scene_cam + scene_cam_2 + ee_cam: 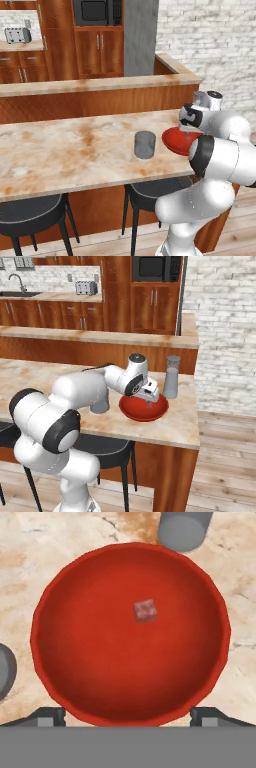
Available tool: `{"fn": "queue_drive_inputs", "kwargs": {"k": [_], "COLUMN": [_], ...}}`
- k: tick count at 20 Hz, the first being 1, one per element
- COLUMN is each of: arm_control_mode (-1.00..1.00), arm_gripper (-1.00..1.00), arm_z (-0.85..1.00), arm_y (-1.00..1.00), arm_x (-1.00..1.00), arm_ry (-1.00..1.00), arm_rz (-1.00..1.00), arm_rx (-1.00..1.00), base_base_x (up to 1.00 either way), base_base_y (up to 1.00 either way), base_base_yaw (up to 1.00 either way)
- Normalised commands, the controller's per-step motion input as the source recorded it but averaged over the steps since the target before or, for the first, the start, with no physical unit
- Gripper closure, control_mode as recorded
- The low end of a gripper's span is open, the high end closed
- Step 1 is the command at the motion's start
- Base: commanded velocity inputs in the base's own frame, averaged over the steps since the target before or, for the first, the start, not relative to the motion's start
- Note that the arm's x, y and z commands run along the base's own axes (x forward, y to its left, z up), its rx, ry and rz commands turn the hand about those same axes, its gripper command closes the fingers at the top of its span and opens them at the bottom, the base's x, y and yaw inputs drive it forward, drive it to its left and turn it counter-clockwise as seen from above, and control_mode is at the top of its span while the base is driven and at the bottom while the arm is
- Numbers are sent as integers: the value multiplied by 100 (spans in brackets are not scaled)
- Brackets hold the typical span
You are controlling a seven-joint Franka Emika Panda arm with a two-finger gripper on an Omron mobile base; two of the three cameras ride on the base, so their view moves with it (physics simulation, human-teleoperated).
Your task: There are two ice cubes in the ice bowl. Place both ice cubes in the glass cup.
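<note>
One cube (145,610) sits near the centre of the bowl (65,612), a touch off middle, reddish through the translucent ice; I can't make out a second cube. Risk: the small slick cube skids on the glossy curve if the fingers close off-centre. Claw (128,714) hangs released above the bowl, cube ahead between the tips. Cup (145,145) stands beside the bowl

Pretty standard look here: the arm (60,406) is built from fat, rounded, glossy white segments, split up by dark, nearly black bands at the joints. A round dark cap is seen on the white wrist link (214,96), at about 12 o'clock. The gripper (149,397) is finished in light grey, and two small dark fingertips (50,716) are fitted.
</note>
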Motion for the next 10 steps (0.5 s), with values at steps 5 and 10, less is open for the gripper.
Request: {"fn": "queue_drive_inputs", "kwargs": {"k": [5,10], "arm_control_mode": [-100,-100], "arm_gripper": [-100,-100], "arm_z": [-34,-38], "arm_y": [-12,-7], "arm_x": [45,65], "arm_ry": [13,17], "arm_rz": [0,-1], "arm_rx": [0,0], "base_base_x": [0,0], "base_base_y": [0,0], "base_base_yaw": [0,0]}}
